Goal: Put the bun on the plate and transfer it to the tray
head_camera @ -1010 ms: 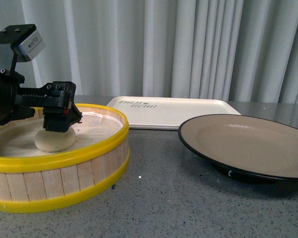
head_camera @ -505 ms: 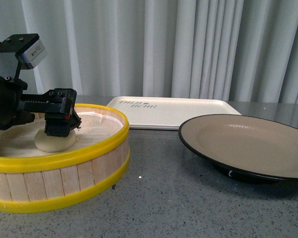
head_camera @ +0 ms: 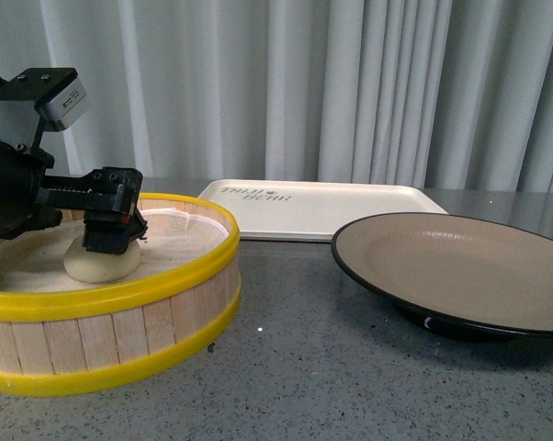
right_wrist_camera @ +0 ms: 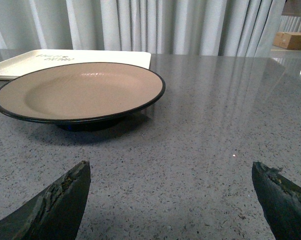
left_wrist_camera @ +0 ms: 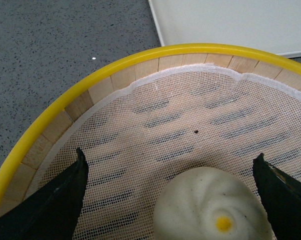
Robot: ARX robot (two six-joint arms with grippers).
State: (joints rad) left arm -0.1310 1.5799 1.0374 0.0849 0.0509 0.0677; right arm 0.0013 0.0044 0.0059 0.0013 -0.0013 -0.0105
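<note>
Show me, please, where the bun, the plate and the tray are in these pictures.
bun [left_wrist_camera: 210,202]: left wrist view, on its pleated top.
plate [head_camera: 460,266]: front view, on its bare beige inside.
tray [head_camera: 332,209]: front view, on its bare cream surface.

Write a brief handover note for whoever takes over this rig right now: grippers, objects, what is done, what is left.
Left gripper: open, fingers either side of the bun, not closed on it.
Right gripper: open, holding nothing, low over the table near the plate.
Bun lies in the steamer basket; the tray is behind the plate.
Done: nothing placed.
Left: grasp bun, plate it, move plate to tray.
</note>
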